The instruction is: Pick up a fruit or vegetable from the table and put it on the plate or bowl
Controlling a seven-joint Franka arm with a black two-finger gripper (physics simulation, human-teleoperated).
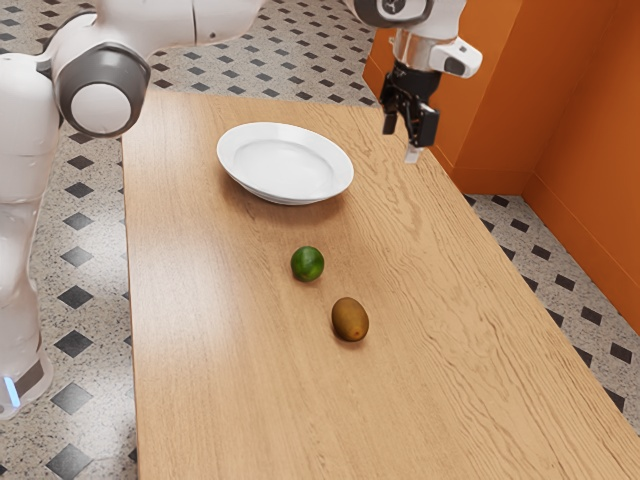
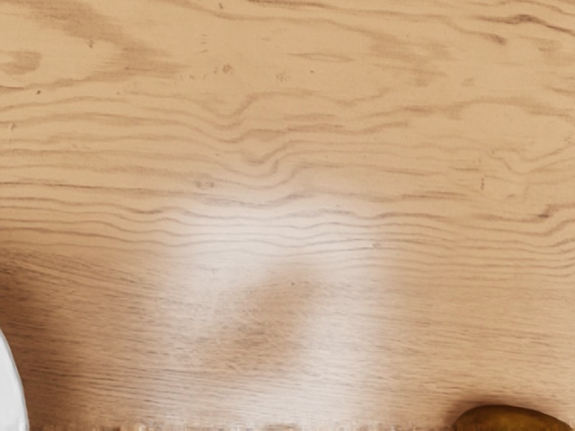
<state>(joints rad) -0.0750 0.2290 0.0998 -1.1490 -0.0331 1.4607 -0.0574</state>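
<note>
Counted on worktop (image 1: 200, 380), L to R in ext. view: 1 white plate (image 1: 285, 162), 1 green lime (image 1: 307, 263), 1 brown kiwi (image 1: 350, 319). 2 fruits total, both on bare wood, near each other, not touching. Fingers (image 1: 390, 115) up over worktop's far edge, to ext. view's right of plate; spread apart, nothing between. Lime and kiwi well apart from fingers. Wrist cam: plate rim (image 2: 7, 386) and kiwi top (image 2: 508, 418) at opposite corners, wood grain between.
</note>
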